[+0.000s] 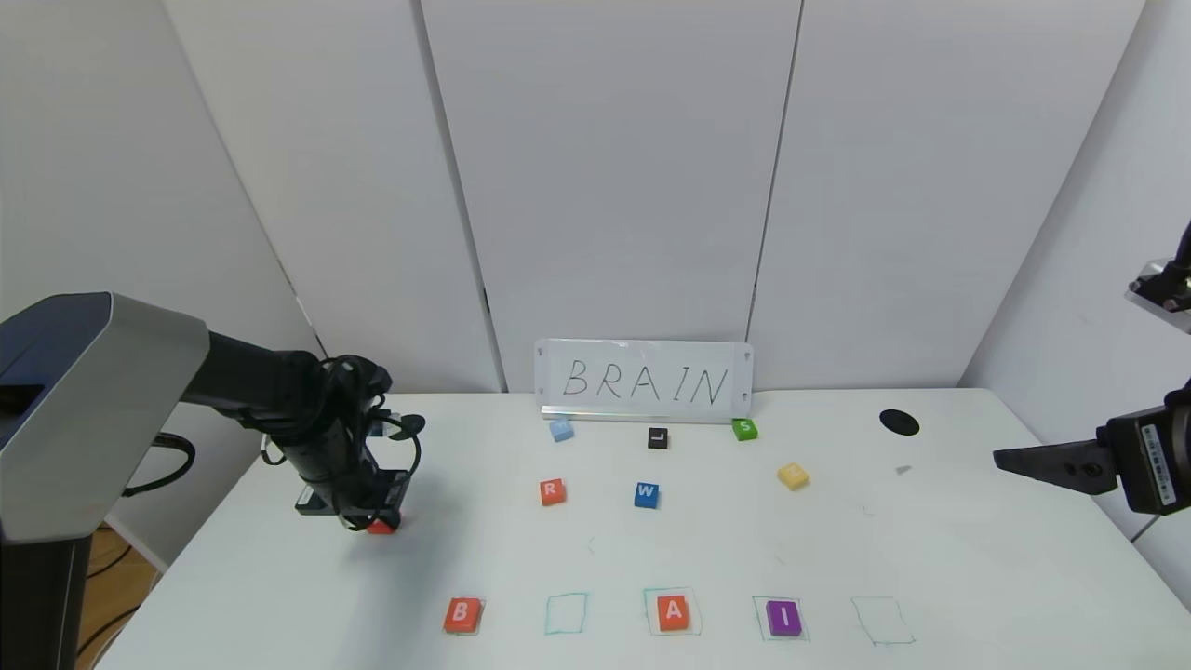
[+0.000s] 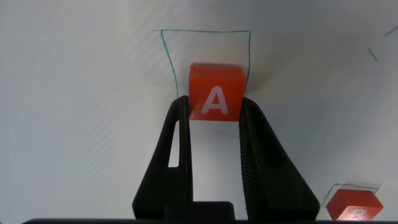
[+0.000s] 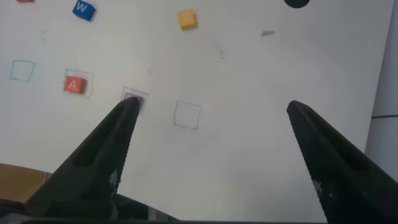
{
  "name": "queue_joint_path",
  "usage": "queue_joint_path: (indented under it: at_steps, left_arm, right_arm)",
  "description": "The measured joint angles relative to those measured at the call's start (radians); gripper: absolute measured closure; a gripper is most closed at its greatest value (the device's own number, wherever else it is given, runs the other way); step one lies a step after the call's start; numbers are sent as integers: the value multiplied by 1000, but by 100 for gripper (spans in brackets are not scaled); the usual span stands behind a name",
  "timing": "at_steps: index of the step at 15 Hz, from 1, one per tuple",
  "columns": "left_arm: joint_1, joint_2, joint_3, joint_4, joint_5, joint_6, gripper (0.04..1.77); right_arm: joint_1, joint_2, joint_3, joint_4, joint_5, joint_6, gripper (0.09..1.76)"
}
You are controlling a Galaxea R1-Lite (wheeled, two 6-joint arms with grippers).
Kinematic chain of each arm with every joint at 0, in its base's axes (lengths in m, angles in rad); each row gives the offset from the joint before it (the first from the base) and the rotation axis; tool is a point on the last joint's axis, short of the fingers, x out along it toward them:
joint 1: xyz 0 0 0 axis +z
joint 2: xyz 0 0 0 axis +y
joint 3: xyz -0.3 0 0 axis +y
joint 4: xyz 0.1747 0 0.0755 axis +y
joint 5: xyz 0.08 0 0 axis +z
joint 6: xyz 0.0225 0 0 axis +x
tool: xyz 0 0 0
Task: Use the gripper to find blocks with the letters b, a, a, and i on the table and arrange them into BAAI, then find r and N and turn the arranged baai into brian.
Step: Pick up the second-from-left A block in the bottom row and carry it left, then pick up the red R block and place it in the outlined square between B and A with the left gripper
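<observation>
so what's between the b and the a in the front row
Only an empty green drawn square on the table, seen in the head view, between B and A.

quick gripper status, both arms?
Left gripper: shut on an orange-red A block, held above the table.
Right gripper: open, holding nothing, at the table's right side.

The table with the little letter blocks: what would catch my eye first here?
Probably the left gripper, up over the table's left side, pinching an orange-red A block. Next, the front row: B, an empty green square, A, a purple I. A handwritten BRAIN sign stands at the back.
</observation>
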Motion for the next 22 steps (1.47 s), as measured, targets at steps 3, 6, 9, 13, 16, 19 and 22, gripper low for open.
queue_joint_path:
  at_steps: [3,6,9,13,16,19,22]
  left_arm:
    - [0,0,-3,-1,0,1,131]
    - [0,6,-5,-4,1,2,131]
    - [0,14,-13,-4,1,-3,131]
    - [0,18,-13,-4,1,-1,131]
    - [-1,17,-7,-3,0,1,91]
    - [-4,9,-5,-7,-1,-1,65]
    - [-13,-19,-4,-3,-1,-2,47]
  right_arm:
    - [1,0,1,0,0,0,14]
    - [2,-1,2,0,0,0,14]
    - [1,-1,2,0,0,0,14]
    - [4,-1,2,1,0,0,14]
    - [5,-1,2,0,-1,-1,14]
    - [6,-1,3,0,-1,0,14]
    - [7,-1,3,0,0,0,14]
